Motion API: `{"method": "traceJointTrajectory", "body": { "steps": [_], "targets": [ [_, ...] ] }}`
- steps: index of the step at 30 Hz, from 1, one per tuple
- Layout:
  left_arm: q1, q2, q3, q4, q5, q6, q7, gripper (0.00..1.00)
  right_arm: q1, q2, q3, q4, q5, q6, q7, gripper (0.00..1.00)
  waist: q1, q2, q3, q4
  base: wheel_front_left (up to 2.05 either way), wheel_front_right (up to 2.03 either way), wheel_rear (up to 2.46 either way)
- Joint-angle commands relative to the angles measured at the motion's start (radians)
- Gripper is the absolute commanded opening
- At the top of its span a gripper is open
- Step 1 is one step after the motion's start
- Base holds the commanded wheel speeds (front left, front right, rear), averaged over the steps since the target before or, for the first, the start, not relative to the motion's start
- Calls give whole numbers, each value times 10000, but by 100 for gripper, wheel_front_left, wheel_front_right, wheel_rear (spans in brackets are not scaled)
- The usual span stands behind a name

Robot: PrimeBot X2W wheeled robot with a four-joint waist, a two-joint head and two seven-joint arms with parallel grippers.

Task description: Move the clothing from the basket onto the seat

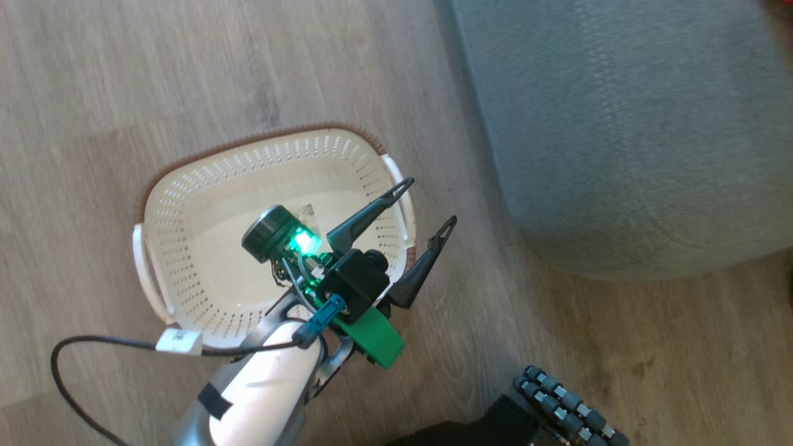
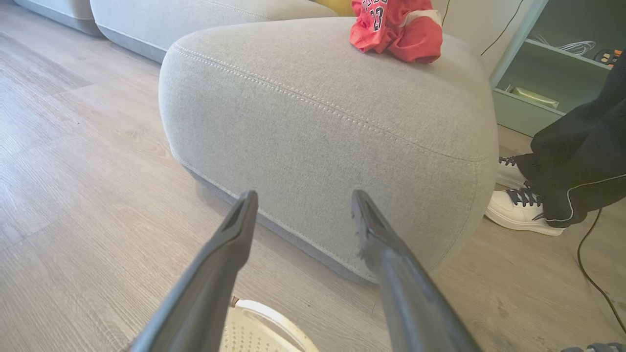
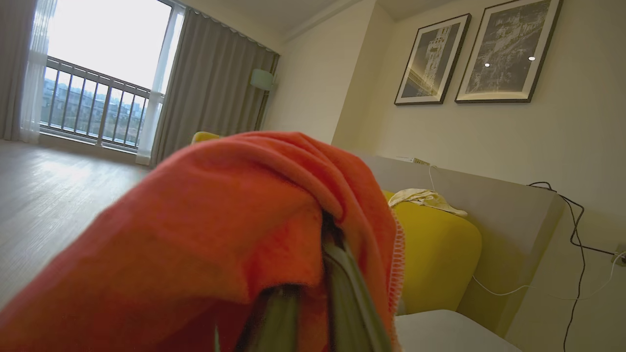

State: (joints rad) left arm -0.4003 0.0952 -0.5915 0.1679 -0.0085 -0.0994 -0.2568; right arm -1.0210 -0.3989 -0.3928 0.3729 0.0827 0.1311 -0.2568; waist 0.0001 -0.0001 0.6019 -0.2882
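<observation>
– Left gripper (image 1: pixel 432 201) first: how does it stand?
– Released. Its two dark fingers are spread wide with nothing between them. In the head view it hovers over the 3 o'clock side of the basket (image 1: pixel 186 204).
– And the basket itself?
– It sits on the wooden floor (image 1: pixel 93 74), toward 8 o'clock in the head view. Its solid bottom shows, with a label sticker (image 1: pixel 308 210) on it.
– Where is the seat?
– The seat (image 1: pixel 619 124) lies at 2 o'clock from the basket, near it but apart. From the left wrist it rises straight beyond the open fingers, with light stitching running along its rounded edge.
– The clothing?
– One piece, the printed red garment (image 2: pixel 391 29), lies crumpled on top of the seat, at 1 o'clock in the left wrist view. A white band and dark numerals show on it.
– And the right gripper (image 3: pixel 327 254)?
– Clenched on the other red garment (image 3: pixel 220 220). In the right wrist view the fabric drapes over both fingers and hides their tips.
– Anything else around?
– A person's white shoes (image 2: pixel 523 210) and dark trousers (image 2: pixel 582 146) stand just beside the seat, at 3 o'clock in the left wrist view. Past the held fabric, a yellow cushion (image 3: pixel 435 244) sits at 4 o'clock, and two framed pictures (image 3: pixel 503 54) hang at 1 o'clock.
</observation>
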Motion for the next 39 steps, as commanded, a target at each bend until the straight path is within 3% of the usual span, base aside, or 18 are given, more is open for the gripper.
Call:
{"method": "traceJointTrajectory", "body": {
  "steps": [1, 10, 18, 30, 39],
  "targets": [
    [-163, -2, 115, -373, 64, 2, -49, 100, -249, -407, -209, -173, -115, -4, -49, 0, -1, 1, 244, 228, 0, 0, 0],
    [-361, 85, -1, -445, 112, 64, -49, 100, -579, -172, -2361, 1813, -1055, -4, -49, 0, -1, 1, 775, 593, 0, 0, 0],
    [-468, 237, -74, -473, 141, 152, -49, 100, -632, 213, -3452, 3595, -1854, -4, -49, 0, -1, 1, 1072, 611, 0, 0, 0],
    [-603, 386, -147, -455, 94, 278, -49, 100, -1028, 193, -4632, 6070, -3092, -4, -49, 0, -1, 1, 1409, 576, 0, 0, 0],
    [-710, 526, -170, -375, 37, 312, -49, 100, -1320, 188, -4823, 6446, -3560, -4, -49, 0, -1, 1, 1354, 561, 0, 0, 0]
  ]
}}
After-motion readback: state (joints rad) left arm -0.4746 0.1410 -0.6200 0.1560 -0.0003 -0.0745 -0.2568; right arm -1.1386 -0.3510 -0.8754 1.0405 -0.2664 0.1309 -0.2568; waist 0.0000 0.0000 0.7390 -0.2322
